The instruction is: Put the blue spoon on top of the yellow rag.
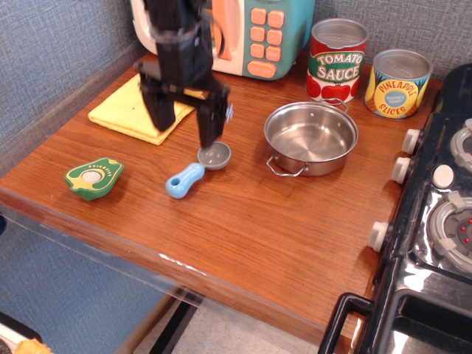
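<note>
Two spread fingers of the empty end effector (185,135) hang above the blue spoon (196,169), beside the yellow rag (118,110)

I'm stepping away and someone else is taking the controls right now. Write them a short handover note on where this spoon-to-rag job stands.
Tool: open, empty, fingers pointing down, above the tabletop between the rag and the spoon's bowl.
Small blue-handled plastic spoon with a grey bowl: lying flat on the wooden tabletop, ungrasped, left of the steel pot.
Pale yellow folded rag: flat at the back left, partly hidden behind the tool; nothing visible on it.
Done: nothing, apart from the tool being near the spoon.
Left: grasp the spoon, lift it, carry it back-left, set it on the rag.
</note>
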Robot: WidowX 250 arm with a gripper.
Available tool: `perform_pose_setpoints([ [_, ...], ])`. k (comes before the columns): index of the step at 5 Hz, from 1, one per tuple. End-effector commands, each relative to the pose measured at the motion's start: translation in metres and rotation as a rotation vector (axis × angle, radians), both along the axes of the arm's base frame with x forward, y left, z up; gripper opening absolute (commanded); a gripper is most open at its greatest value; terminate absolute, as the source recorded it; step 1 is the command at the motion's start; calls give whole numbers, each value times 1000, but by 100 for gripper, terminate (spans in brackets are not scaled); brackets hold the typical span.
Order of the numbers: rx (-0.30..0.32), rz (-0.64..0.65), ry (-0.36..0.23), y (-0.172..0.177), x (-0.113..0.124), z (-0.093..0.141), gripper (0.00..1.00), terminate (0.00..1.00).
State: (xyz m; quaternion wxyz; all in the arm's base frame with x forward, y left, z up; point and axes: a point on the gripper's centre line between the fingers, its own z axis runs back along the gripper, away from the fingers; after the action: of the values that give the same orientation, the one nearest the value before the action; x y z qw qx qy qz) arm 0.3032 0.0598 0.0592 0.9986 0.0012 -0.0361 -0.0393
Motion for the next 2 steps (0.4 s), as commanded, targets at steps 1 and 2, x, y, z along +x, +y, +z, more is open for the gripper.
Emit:
perform_pose_setpoints([
  [1,75,-118,19,9,-27,-20,100,0],
  [2,49,-139,11,5,-20,-28,100,0],
])
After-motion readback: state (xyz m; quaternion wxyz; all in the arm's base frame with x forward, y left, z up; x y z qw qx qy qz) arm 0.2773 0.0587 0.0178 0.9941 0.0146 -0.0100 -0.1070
